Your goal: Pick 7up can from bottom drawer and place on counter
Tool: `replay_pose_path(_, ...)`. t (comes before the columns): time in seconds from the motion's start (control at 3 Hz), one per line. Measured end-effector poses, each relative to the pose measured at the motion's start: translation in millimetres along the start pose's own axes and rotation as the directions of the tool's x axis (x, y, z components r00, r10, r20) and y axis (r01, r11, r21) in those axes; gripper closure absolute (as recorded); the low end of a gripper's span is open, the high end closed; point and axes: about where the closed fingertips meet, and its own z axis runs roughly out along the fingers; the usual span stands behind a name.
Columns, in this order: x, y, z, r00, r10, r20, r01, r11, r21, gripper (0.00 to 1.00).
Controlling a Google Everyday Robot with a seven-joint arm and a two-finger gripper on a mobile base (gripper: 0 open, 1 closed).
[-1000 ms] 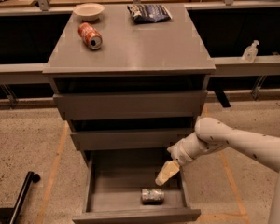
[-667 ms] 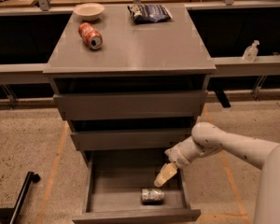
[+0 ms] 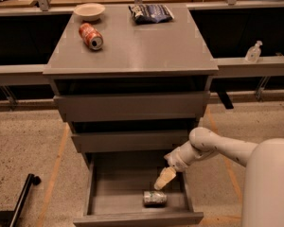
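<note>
The 7up can lies on its side on the floor of the open bottom drawer, near the front right. My gripper reaches into the drawer from the right, its pale fingers pointing down and left, just above and slightly behind the can, not touching it. The counter is the grey top of the cabinet above.
On the counter lie a red-orange soda can on its side, a cream bowl and a dark chip bag. The two upper drawers are partly pulled out. A sanitizer bottle stands on the right ledge. A black pole lies on the floor at the left.
The gripper has sunk slightly lower and toward the can in the drawer. The can has not moved.
</note>
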Motion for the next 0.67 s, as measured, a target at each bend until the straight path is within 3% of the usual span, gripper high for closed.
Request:
replay_pose_path(0.33, 15, -2, 17, 0.997, 0.038, -0.071, -0.035, 0.9986, 0.04, 0.0)
replay_pose_path(0.67, 28, -16, 43, 0.987, 0.044, -0.156, -0.03, 0.9951, 0.094, 0.0)
